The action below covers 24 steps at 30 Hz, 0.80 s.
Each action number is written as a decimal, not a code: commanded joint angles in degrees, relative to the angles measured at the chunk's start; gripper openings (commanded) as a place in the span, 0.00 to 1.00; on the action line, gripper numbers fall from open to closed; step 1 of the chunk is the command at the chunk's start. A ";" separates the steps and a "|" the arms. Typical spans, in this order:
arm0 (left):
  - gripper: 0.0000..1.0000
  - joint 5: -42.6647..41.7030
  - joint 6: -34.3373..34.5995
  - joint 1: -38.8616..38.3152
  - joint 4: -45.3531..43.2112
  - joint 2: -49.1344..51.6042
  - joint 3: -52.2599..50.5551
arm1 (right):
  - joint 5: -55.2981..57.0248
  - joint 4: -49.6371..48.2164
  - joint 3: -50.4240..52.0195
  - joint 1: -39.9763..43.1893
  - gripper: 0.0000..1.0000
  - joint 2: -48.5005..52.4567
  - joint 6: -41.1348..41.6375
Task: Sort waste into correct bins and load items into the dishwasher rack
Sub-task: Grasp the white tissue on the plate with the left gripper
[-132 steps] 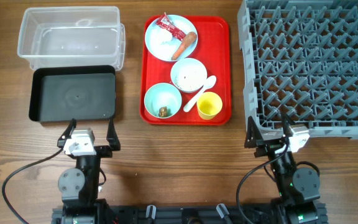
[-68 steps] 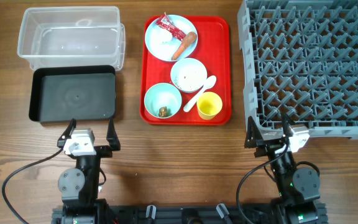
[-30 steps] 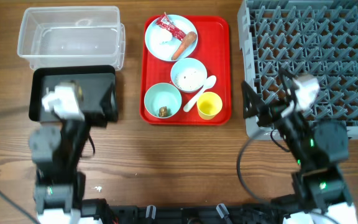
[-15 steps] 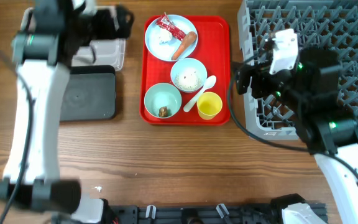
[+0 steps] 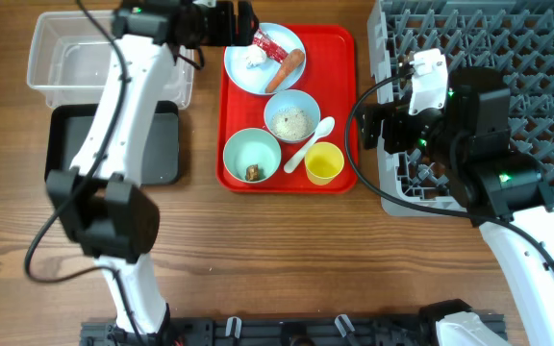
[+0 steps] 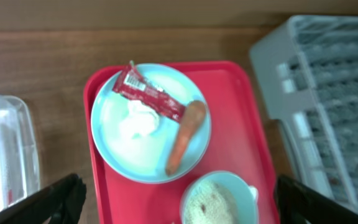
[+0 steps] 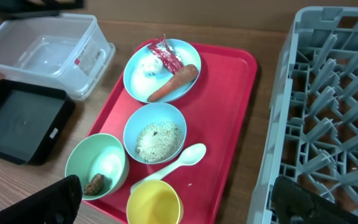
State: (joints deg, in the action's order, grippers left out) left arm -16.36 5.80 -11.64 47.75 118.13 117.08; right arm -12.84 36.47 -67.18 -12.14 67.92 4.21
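On the pale blue plate (image 5: 258, 75) lie the red wrapper (image 5: 265, 40), the foil ball (image 6: 138, 121) and the carrot piece (image 5: 290, 67). My left gripper (image 5: 241, 21) hovers open at the plate's far left edge, holding nothing. One bowl (image 5: 291, 117) holds rice (image 7: 157, 140). The other bowl (image 5: 248, 149) holds a brown lump (image 7: 94, 185). A white spoon (image 5: 311, 144) and the yellow cup (image 5: 323, 163) sit beside them. My right gripper (image 5: 371, 127) is open and empty between the red tray and the grey rack (image 5: 527, 48).
All the dishes sit on a flat red tray (image 5: 339, 58). At the left stand the clear tub (image 5: 65, 58) and the black tray (image 5: 70, 144), with my left arm stretched over both. The rack fills the right side.
Both arms rose from the table's near edge. The left one swung over the bins to the plate. The right one moved toward the red tray's right edge.
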 commanded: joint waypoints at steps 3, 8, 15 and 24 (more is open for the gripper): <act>0.95 6.60 5.60 -1.90 -6.03 9.60 1.01 | 3.93 1.31 -1.60 -0.22 1.00 0.37 2.36; 0.96 15.61 4.94 -5.01 -11.43 15.26 1.01 | 3.91 1.97 -1.55 -0.22 1.00 0.39 2.14; 0.96 21.84 4.94 -8.04 -18.25 21.03 1.01 | 3.91 3.52 -1.55 -0.22 1.00 0.39 2.14; 0.72 22.47 4.98 -7.45 -18.40 24.74 1.01 | 3.91 3.89 -1.55 -0.22 1.00 0.39 2.16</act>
State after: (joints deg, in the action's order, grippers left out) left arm 4.32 10.48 -19.99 29.52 140.94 117.08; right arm -10.02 40.29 -67.22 -12.12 67.94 5.78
